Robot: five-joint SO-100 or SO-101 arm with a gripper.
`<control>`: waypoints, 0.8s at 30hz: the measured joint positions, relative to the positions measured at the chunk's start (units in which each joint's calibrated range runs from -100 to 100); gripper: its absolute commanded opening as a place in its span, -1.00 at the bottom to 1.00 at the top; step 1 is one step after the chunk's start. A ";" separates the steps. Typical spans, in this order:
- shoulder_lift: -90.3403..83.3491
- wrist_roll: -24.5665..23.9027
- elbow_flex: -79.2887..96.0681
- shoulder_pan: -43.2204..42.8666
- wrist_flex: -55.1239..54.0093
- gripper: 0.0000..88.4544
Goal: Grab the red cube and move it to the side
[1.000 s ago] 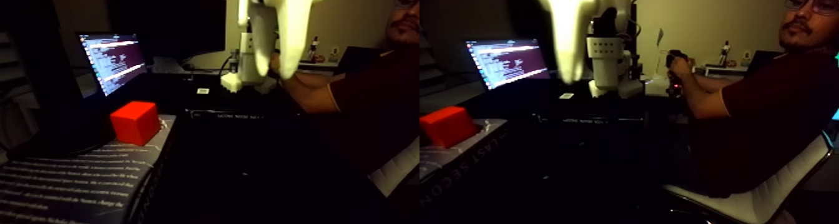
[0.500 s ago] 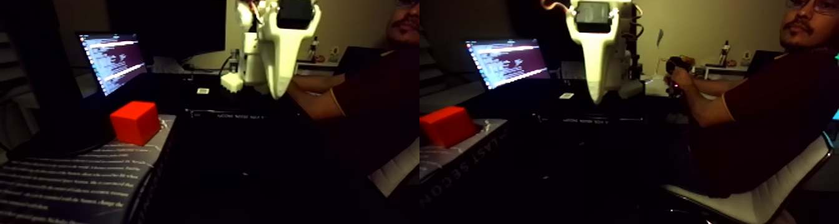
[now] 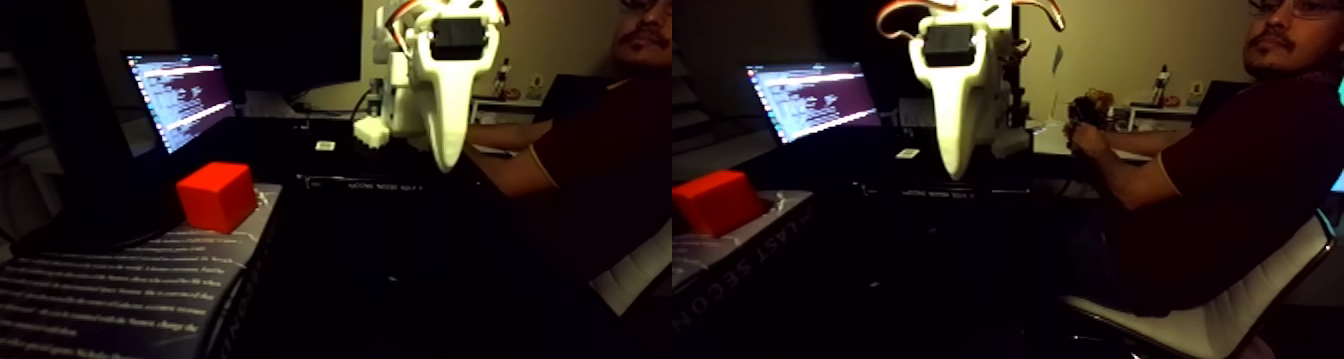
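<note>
The scene was a dim room shown as two nearly equal halves side by side, and most of the lower part was a dark table (image 3: 420,273) whose surface was hard to read. A person (image 3: 1230,183) in a dark red shirt sat at the right, in a white chair (image 3: 1230,318), both hands on a small device (image 3: 1085,113) out in front. Behind the table a dark monitor (image 3: 270,38) stood against the wall, and a laptop (image 3: 180,98) with a lit screen of text lines was open at the left. A book (image 3: 110,293) with white printed lines on its dark cover lay at the lower left. The white arm hung in the upper middle, its gripper (image 3: 447,158) pointing down over the dark table, with the fingers appearing together in one narrow tip; whether a slight gap remained could not be told, and nothing was held. The red cube (image 3: 216,196) sat on the far corner of the book, just in front of the laptop, well apart from the gripper and lower to its left in the fixed view.
</note>
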 measured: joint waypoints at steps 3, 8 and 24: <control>-2.10 0.00 0.45 0.85 0.57 -0.99; -2.52 0.00 0.54 1.16 0.82 -0.99; -2.61 0.00 0.54 1.16 0.82 -0.99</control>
